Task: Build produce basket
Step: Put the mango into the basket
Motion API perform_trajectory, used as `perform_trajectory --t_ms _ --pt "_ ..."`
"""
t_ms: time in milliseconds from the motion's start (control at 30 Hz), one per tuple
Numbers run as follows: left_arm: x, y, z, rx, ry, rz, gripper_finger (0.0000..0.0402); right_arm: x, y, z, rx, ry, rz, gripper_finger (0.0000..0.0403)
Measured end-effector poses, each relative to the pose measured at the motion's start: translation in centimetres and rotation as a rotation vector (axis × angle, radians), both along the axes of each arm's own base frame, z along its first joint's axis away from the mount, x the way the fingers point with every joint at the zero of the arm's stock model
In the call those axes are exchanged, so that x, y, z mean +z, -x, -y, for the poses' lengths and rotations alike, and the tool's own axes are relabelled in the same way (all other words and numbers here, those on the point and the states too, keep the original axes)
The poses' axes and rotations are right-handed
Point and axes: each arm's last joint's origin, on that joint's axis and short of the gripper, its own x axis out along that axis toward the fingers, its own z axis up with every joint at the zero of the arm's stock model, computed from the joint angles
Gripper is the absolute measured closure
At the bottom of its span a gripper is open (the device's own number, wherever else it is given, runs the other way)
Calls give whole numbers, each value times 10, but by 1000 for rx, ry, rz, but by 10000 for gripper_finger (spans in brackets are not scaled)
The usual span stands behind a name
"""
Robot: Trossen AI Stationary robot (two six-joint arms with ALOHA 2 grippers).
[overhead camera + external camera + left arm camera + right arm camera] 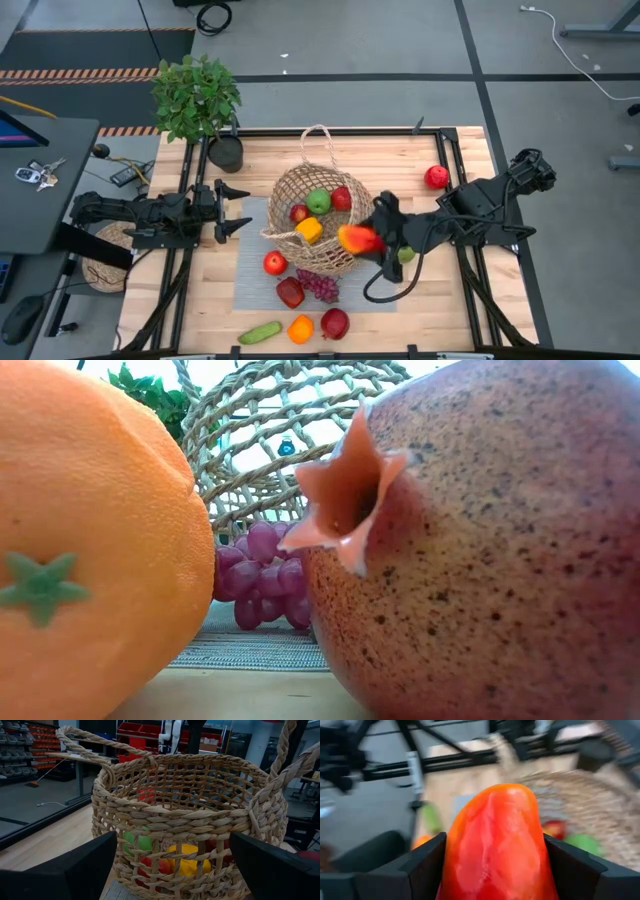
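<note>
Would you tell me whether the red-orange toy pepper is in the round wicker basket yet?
Not yet: the right gripper holds the red-orange pepper at the wicker basket's rim.

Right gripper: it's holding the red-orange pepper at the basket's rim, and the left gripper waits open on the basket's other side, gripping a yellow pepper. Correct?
Not quite. The left gripper holds nothing: the left wrist view shows its jaws open and bare, facing the basket. The yellow pepper lies inside the basket. The rest stands: the right gripper holds the red-orange pepper at the rim.
</note>
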Motion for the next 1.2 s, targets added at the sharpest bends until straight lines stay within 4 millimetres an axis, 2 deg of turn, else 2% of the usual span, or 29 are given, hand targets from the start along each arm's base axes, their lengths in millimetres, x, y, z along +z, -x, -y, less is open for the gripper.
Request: perform_trajectory --t_ms 300,633,1200 --pt "0 0 0 0 0 0 10 6 -2 -11 222 -234 -11 95" --pt "0 0 0 0 0 -1 10 7 -5 -8 157 -319 -17 95" --pt "0 0 0 0 0 0 10 8 -16 12 201 -130 49 95"
